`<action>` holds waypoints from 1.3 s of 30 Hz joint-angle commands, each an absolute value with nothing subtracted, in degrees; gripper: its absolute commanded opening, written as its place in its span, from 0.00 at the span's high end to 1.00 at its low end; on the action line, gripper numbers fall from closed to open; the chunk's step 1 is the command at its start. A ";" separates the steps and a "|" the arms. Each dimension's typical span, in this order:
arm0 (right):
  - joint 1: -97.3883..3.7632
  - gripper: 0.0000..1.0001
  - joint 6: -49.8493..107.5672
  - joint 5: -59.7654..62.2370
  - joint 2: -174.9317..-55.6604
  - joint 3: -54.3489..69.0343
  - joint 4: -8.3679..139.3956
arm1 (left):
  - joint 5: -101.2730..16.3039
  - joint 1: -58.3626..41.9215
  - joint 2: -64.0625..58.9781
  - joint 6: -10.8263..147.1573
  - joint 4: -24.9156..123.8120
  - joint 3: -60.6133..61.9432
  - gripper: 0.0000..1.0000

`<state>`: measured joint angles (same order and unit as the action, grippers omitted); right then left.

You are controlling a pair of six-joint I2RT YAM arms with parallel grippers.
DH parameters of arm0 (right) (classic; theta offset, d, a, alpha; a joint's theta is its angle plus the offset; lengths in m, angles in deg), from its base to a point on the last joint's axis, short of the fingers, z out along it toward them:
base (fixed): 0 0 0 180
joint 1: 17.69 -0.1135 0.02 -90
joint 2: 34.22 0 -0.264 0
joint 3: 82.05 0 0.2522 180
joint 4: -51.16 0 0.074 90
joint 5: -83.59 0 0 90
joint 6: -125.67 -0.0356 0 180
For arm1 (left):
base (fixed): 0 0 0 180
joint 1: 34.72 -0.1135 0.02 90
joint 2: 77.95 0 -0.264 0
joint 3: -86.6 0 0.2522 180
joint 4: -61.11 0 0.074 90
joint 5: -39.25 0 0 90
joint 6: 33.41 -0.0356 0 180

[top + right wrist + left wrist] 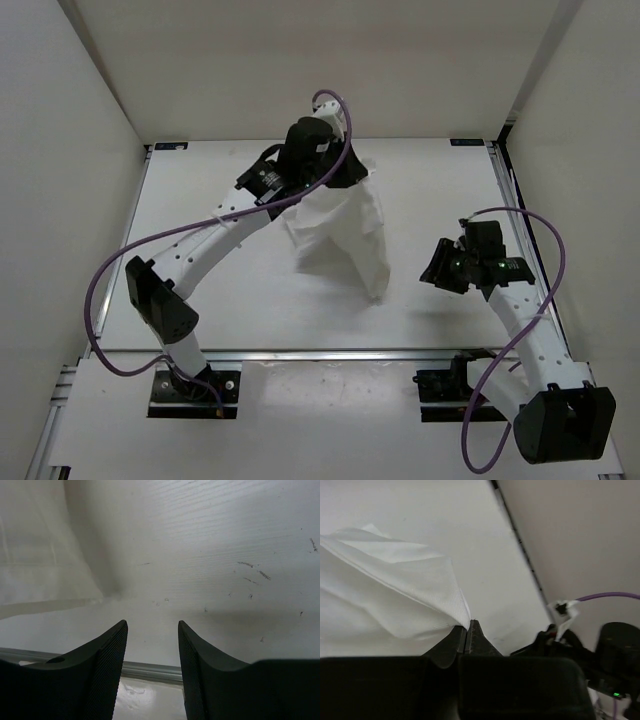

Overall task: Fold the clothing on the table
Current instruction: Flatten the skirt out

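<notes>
Nearest in, the right hand (152, 624) is spread open low over bare table (225, 540), with nothing between its fingers. The clothing (345, 235) is off to its left, not touching, all creased and bunched. Further back, the left hand (466, 625) is clamped tight on a corner of it, and the fabric fans out from its fingertips.

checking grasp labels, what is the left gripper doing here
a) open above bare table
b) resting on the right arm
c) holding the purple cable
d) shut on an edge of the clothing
d: in the left wrist view the left gripper has its jaws pressed together with an edge of the clothing pinched at their tips.
</notes>
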<state>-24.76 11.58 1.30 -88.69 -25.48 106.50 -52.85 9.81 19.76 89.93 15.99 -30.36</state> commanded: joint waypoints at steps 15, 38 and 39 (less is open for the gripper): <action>-22.78 0.50 10.27 2.65 -89.84 -24.26 104.21 | -36.15 -14.77 -5.23 90.95 22.30 18.92 1.00; -29.29 0.48 10.63 17.24 -106.80 -26.46 87.51 | -37.82 -14.16 -25.03 97.10 15.26 44.18 0.01; -30.16 0.48 10.97 16.63 -107.33 -25.93 87.07 | -38.52 -13.89 -26.08 97.28 15.18 44.62 0.01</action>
<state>-29.17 9.57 14.35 -106.00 -28.98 91.33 -39.74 -14.99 -23.32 96.07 14.72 45.37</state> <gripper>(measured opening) 0.524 0.990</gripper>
